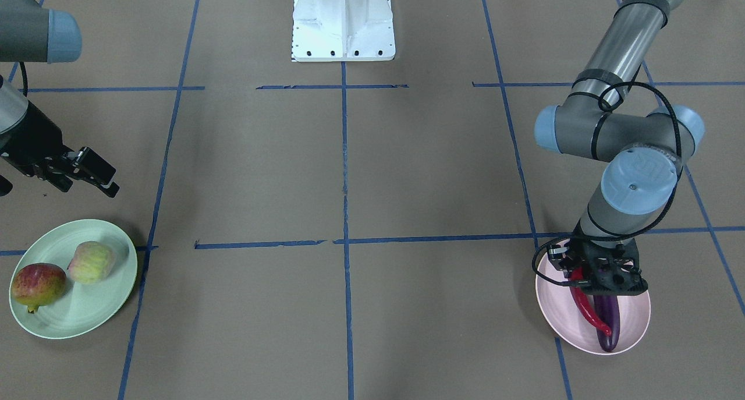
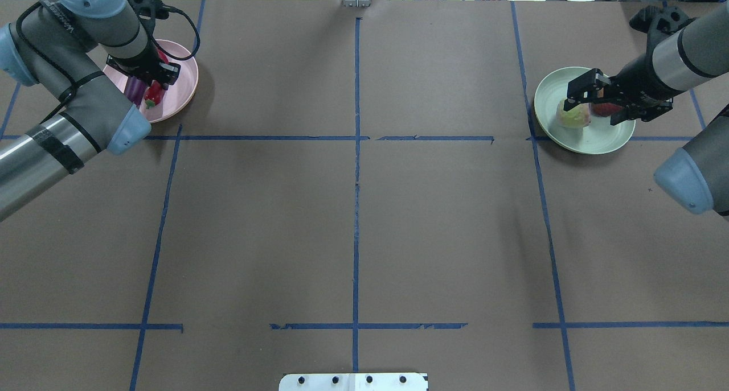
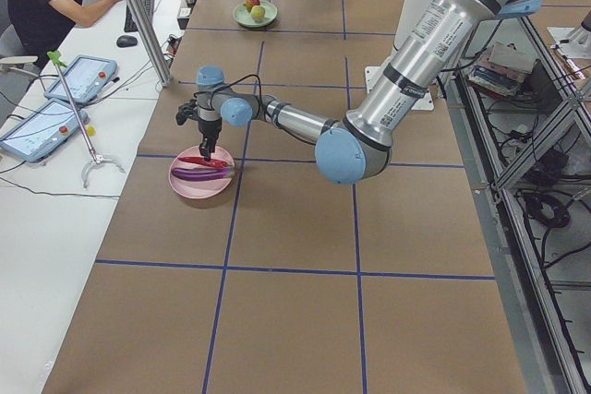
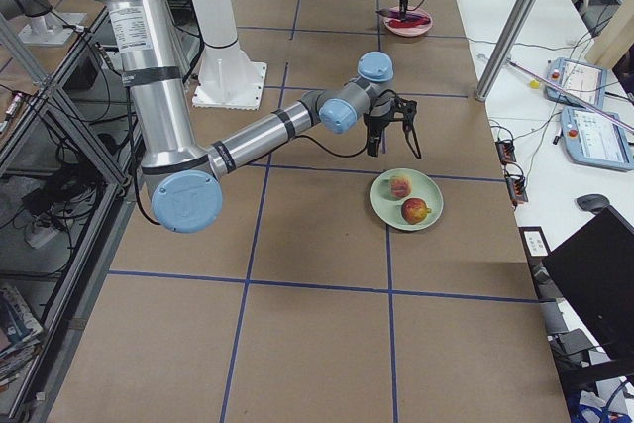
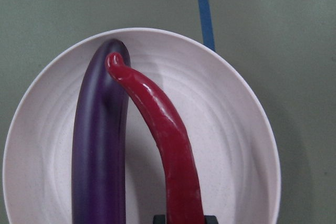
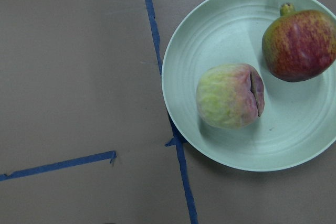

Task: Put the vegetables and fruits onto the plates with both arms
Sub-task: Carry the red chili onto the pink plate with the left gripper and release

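Observation:
The pale pink plate [image 1: 634,318] holds the purple eggplant [image 1: 609,312] with the red chili pepper [image 1: 585,307] lying partly across it. My left gripper [image 1: 602,283] is low over the plate's near rim and is opening at the chili's stem end. The left wrist view shows the chili [image 5: 168,140] running in from the gripper beside the eggplant [image 5: 97,150]. The mint green plate [image 1: 87,312] holds the peach-like fruit [image 1: 91,262] and the pomegranate-like fruit [image 1: 38,284]. My right gripper [image 1: 96,176] is open and empty, raised just behind that plate.
The white base block [image 1: 343,21] stands at the table's robot side. Blue tape lines [image 1: 344,213] cross the brown table cover. A person sits at a side table with tablets [image 3: 78,76] beyond the table's edge.

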You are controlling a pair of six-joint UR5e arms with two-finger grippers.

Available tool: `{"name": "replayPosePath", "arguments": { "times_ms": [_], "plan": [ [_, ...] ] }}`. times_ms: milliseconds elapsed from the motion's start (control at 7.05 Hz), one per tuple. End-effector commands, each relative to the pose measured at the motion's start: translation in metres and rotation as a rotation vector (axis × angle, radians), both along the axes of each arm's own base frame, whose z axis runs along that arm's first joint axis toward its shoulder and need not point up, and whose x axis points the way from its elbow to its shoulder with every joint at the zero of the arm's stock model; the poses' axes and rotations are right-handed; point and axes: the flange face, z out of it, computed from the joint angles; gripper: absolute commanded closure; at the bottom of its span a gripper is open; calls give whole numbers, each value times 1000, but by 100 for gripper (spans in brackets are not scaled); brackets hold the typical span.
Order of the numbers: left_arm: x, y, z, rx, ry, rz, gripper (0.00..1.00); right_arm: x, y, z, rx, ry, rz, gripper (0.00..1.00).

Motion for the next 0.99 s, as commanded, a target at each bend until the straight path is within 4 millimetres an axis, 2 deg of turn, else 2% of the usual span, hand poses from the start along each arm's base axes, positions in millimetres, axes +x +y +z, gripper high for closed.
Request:
{"name": "replayPosePath", "arguments": {
  "times_ms": [0,142,284,426,568,710,852],
  "plan": [
    [-7,3,-16,-1,66,27,0,7,10,4,-6,-2,-2,0],
    [-25,14,-14,-27,131,54,1,19,31,11,-7,0,-11,0],
    [-57,35,-9,-21,164,65,2,31,40,30,-35,14,-11,0],
    [-90,43,-1,46,167,133,3,38,45,44,-17,35,-41,0],
    [-133,43,35,75,123,171,4,59,45,52,4,46,-38,0],
    [-184,68,67,125,98,230,4,88,54,75,27,52,-78,0],
    [-240,82,89,114,157,251,4,132,61,95,48,45,-98,0]
  ]
}}
